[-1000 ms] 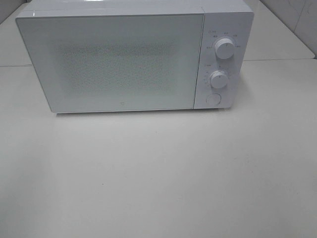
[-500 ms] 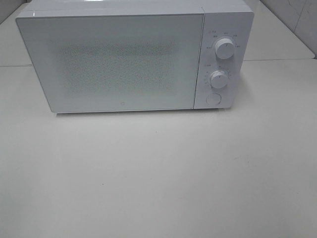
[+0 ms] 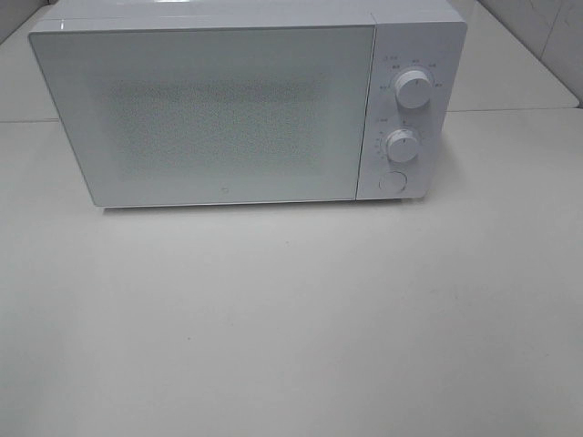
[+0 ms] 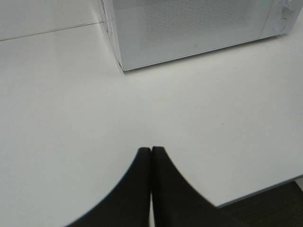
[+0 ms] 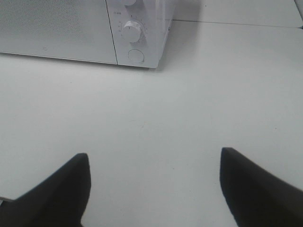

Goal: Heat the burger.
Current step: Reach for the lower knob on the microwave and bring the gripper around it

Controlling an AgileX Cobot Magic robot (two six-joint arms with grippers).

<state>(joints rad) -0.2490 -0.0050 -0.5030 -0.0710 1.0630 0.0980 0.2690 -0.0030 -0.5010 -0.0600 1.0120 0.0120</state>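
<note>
One microwave (image 3: 273, 13) on one bench (image 3: 291, 319); on it one door (image 3: 209, 114), two knobs, the upper knob (image 3: 414, 91) and the lower knob (image 3: 402, 145), and one button (image 3: 393, 182); two grippers, one left gripper (image 4: 151, 149) and one right gripper (image 5: 154, 153).

No readable text; microwave (image 3: 228, 109) markings illegible

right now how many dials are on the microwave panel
2: the upper dial near the panel's top, the lower dial just beneath it, above a flat round button. None look hidden.
</note>
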